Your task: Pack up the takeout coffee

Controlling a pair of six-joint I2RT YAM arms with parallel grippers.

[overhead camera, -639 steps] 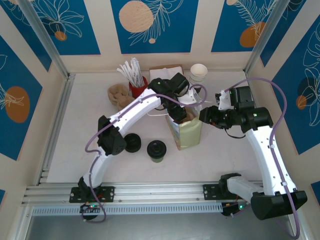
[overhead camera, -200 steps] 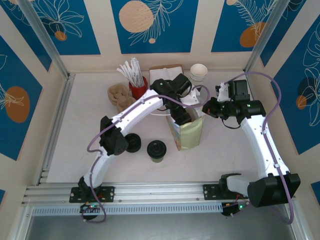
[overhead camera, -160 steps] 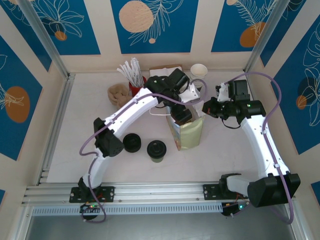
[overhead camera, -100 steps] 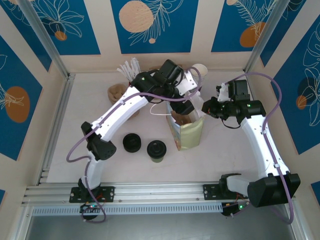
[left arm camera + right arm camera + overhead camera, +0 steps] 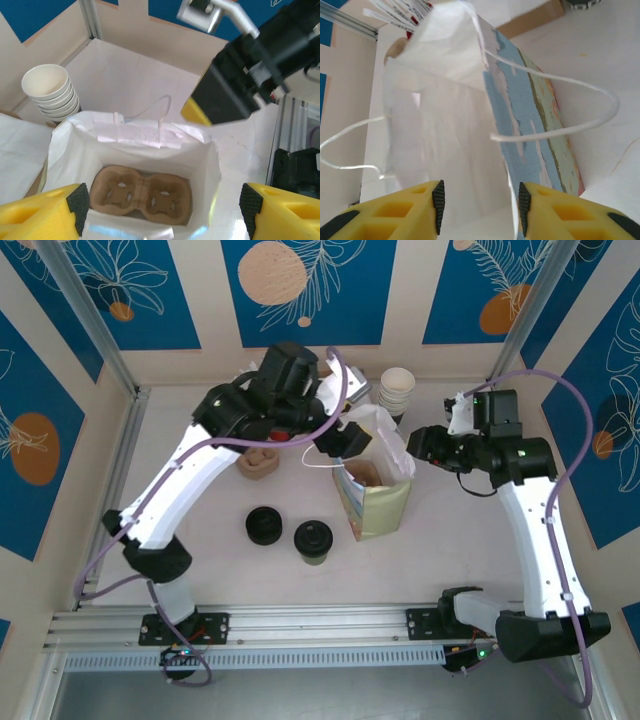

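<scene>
Left gripper (image 5: pixel 162 207) hung wide open, empty, above paper bag (image 5: pixel 135 134); right gripper (image 5: pixel 480 200) half open clear of its rim; takeout coffee (image 5: pixel 313 540) stood well apart, toward worktop's (image 5: pixel 450 540) near edge.

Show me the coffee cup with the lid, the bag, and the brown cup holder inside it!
takeout coffee (image 5: pixel 313 536): top external view, on its round black lid.
paper bag (image 5: pixel 378 510): top external view, on its outer side wall.
brown cup holder (image 5: pixel 141 196): left wrist view, on the middle between its wells.
</scene>
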